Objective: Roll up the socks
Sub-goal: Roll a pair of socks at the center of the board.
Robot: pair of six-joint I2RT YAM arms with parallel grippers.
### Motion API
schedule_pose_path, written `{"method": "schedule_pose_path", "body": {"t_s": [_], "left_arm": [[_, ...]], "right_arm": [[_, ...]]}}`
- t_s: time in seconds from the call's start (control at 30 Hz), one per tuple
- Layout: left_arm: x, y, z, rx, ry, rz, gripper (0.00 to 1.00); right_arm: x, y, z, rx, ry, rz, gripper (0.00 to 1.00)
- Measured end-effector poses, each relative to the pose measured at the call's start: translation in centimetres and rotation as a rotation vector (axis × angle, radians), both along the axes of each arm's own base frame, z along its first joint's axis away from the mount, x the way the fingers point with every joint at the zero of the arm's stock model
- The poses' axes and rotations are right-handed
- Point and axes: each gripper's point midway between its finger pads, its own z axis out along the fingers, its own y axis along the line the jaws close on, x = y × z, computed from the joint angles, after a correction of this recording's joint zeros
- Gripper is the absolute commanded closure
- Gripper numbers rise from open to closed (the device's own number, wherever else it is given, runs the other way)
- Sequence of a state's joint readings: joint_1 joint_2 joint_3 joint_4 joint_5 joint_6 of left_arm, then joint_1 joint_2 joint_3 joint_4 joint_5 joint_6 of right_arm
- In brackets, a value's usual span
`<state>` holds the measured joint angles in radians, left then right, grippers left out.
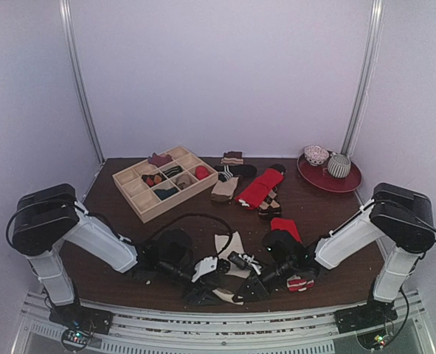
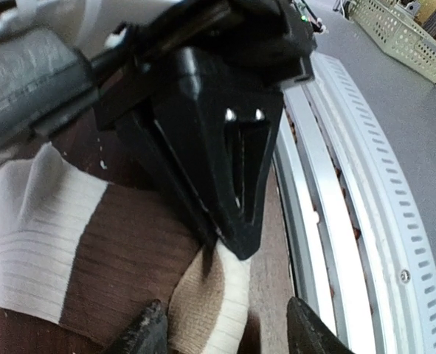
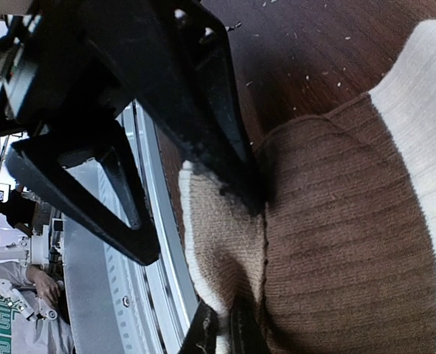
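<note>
- Cream ribbed fabric sock with brown band and tan end point(image 2: 122, 251) lies mostly flat on the dark wooden surface point(image 3: 313, 44), right under both end effectors. No roll is formed yet, so I'd call the task barely started.
- Right end effector point(image 3: 221, 333) is pinched narrow on a fold where the tan end meets the brown band.
- Left end effector point(image 2: 225, 335) has its jaws apart with the tan end between them, not gripping.
- Red fabric sock with white-striped end point(image 1: 286, 228) lies just beside the right end effector, unrolled, so all of it is left to do.
- Overhead, the end effectors overlap and cover most of the cream sock. The wrist views cut off its far end. The red sock runs partly under the right arm point(image 1: 350, 240).
</note>
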<state>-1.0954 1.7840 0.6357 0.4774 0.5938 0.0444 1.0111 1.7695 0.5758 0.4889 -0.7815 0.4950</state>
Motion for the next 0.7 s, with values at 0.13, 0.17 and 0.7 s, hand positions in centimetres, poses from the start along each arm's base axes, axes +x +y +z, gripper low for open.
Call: {"method": "schedule_pose_path", "body": {"t_s": [0.13, 0.17, 0.7], "left_arm": [[-0.1, 0.5, -1.3, 0.043, 0.005, 0.0, 0.48], [-0.1, 0.5, -1.3, 0.043, 0.002, 0.0, 0.53], [0.4, -1.0, -1.9, 0.068, 0.146, 0.04, 1.0]], "right_arm": [[0.0, 0.0, 0.0, 0.001, 0.012, 0.006, 0.98], [0.0, 0.0, 0.0, 0.003, 0.015, 0.01, 0.98], [0.9, -1.4, 1.0, -0.024, -0.087, -0.039, 0.74]]}}
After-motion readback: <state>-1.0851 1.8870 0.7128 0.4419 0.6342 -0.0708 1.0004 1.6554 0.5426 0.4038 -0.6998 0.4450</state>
